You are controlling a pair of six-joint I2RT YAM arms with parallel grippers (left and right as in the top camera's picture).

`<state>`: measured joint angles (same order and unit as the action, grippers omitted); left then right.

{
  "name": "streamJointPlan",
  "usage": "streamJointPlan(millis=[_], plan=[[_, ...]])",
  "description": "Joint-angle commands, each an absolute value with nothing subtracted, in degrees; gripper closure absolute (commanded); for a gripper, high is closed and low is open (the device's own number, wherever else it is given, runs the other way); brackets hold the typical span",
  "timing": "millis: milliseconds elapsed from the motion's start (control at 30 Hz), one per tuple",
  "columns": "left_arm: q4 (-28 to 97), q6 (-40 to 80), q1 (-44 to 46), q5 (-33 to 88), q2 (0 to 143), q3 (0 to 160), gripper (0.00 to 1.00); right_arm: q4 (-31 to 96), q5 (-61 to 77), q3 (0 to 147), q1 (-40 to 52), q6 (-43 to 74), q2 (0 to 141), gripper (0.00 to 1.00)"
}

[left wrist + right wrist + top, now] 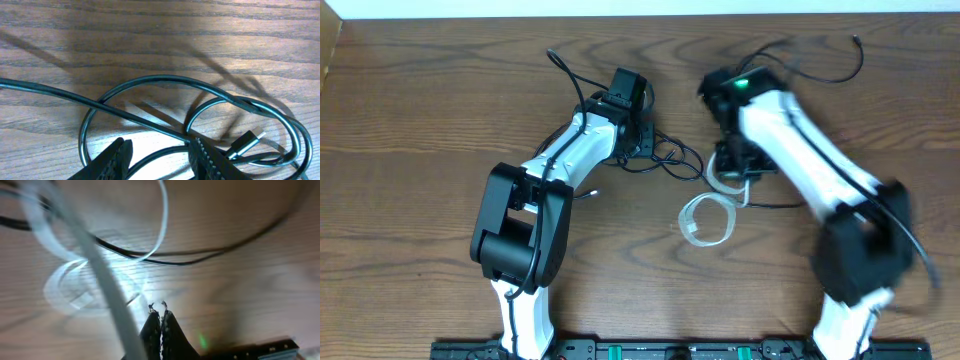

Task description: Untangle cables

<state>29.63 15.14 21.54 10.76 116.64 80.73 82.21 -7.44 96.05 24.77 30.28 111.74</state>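
Left end effector (160,150) is straddling the black cord (165,77) at lower centre, half-open; right end effector (161,313) is pressing closed, empty.

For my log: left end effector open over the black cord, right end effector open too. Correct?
No: the right end effector is shut, as the right wrist view shows. The left end effector is open over the black cord.

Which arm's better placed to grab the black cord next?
Likely left. The left tool is open astride the black cord; the right tool is shut, beside the white cord.
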Motion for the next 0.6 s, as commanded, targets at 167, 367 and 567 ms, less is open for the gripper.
streamJointPlan(millis=[167,367,567], plan=[[30.33,14.68,21.54,9.78,117.60,80.44,0.58,81.21,-11.66,96.53,17.78,26.48,97.27,0.95],[30.33,14.68,21.54,9.78,117.60,80.44,0.58,79.90,-7.86,94.21,14.85,26.50,98.48,0.80],[30.33,14.66,21.54,9.78,117.60,80.44,0.57,77.38,-5.37,88.53,14.68,26.02,98.56,0.25]])
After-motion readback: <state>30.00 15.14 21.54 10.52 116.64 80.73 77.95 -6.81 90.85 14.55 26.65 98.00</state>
